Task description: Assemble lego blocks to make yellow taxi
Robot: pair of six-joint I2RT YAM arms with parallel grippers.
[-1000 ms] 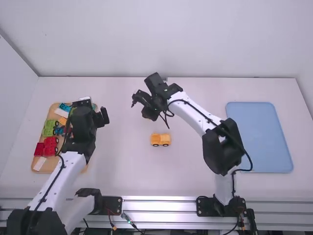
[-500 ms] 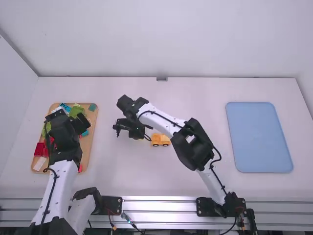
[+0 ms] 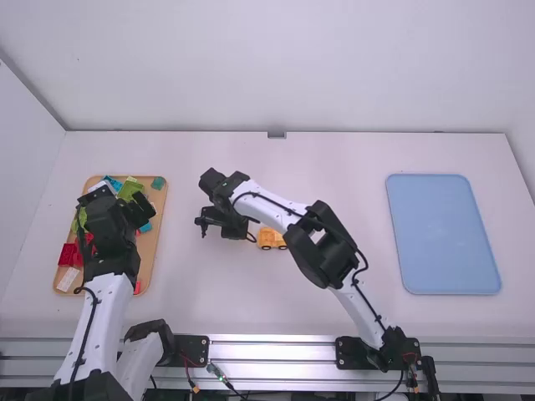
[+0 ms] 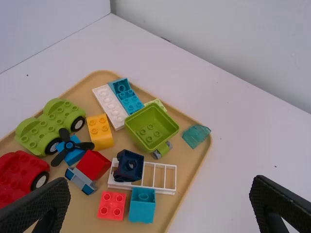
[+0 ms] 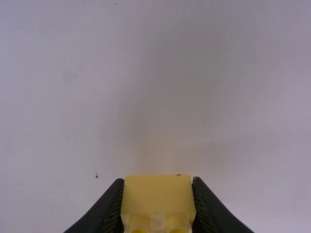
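Observation:
In the high view my right gripper [image 3: 203,224] stands over the middle-left of the table, left of the yellow-orange car base [image 3: 268,239] on wheels. From the right wrist view, my right gripper [image 5: 158,204] is shut on a yellow block [image 5: 158,194] whose studs face the lower edge. My left gripper [image 3: 121,199] is above the wooden tray. The left wrist view has my left gripper [image 4: 159,201] open, nothing between its fingers, with a yellow brick [image 4: 100,132] lying below among the tray's blocks.
The wooden tray [image 4: 187,187] holds a green car base [image 4: 48,125], a red car base [image 4: 19,175], a green bin [image 4: 151,127], a white ladder piece [image 4: 165,177] and several bricks. A blue tray [image 3: 443,234] lies at the right.
My right gripper came left and nearer the camera, past the car base, then nearly stopped. My left gripper shifted left over the tray. The car base stayed put.

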